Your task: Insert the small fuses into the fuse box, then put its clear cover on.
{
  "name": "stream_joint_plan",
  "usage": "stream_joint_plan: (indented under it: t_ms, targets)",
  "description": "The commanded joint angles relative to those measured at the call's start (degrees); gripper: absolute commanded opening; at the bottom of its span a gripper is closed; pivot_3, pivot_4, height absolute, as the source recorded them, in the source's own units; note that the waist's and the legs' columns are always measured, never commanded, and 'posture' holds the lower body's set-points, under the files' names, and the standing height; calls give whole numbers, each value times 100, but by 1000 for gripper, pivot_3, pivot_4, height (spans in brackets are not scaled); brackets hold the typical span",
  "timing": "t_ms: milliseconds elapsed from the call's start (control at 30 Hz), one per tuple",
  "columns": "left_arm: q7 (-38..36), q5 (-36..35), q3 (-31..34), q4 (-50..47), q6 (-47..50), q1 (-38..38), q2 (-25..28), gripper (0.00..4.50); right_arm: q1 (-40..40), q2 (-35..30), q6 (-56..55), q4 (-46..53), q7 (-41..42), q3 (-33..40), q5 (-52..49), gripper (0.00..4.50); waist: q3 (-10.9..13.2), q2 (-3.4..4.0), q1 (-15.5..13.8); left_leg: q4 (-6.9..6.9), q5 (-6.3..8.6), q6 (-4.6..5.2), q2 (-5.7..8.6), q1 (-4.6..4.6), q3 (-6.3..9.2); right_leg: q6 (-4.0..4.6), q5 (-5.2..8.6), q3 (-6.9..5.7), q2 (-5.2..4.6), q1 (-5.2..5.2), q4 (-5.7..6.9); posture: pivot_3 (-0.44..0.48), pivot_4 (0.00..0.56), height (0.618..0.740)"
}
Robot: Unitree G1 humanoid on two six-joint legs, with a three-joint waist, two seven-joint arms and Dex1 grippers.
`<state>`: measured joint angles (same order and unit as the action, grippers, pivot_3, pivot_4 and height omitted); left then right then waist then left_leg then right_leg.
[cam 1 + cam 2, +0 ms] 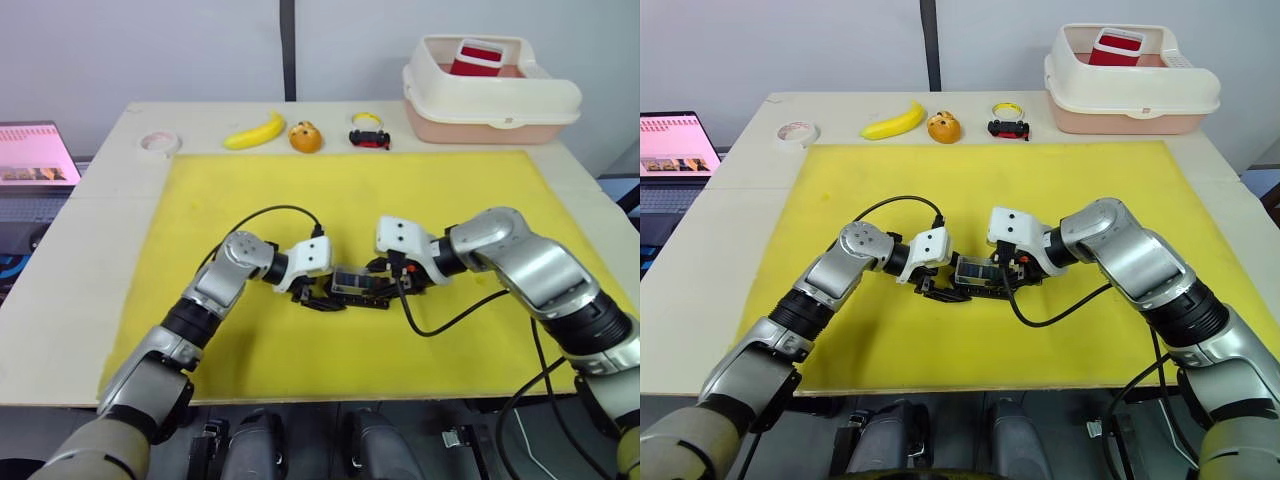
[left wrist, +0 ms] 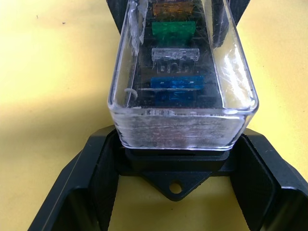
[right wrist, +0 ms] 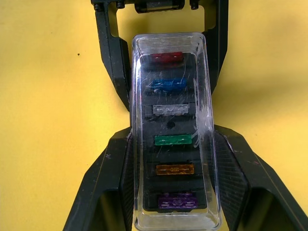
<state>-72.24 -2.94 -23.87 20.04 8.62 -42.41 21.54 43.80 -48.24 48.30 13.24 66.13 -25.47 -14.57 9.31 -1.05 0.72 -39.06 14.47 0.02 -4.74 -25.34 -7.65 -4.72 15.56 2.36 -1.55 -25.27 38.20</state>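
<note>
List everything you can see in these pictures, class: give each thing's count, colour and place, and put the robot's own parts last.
Mat: one, yellow, covering the table's middle.
Fuse box: one, black, mid-mat between both grippers.
Clear cover: one, transparent, sitting over the fuse box.
Fuses: six, red, blue, clear-grey, green, amber, purple, in a row under the cover.
Banana: one, yellow, far edge.
Round fruit: one, orange, beside the banana.
Tape roll: one, pale, far left.
Small toy: one, black, red and yellow, far edge.
Bin: one, cream, far right, red thing inside.
Laptop: one, left of the table.
Left gripper: fingers either side of the box's end.
Right gripper: likewise, opposite end.
</note>
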Motion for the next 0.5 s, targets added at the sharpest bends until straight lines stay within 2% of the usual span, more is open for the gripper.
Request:
stream_joint_plan:
  t_ms: [33, 500]
  targets:
    - [-61, 61, -32, -68, 55, 102, 68, 3205, -133, -78, 73, -79, 15, -167, 214, 1675, 0, 0, 0, 0, 0, 0, 0, 0, 0, 0, 0, 0, 0, 0, 0, 0, 150, 739]
    - [-53, 59, -52, -110, 71, 135, 50, 3205, -79, -6, 226, 49, 34, 27, 31, 1675, 0, 0, -3, 0, 0, 0, 0, 0, 0, 0, 0, 0, 0, 0, 0, 0, 150, 739]
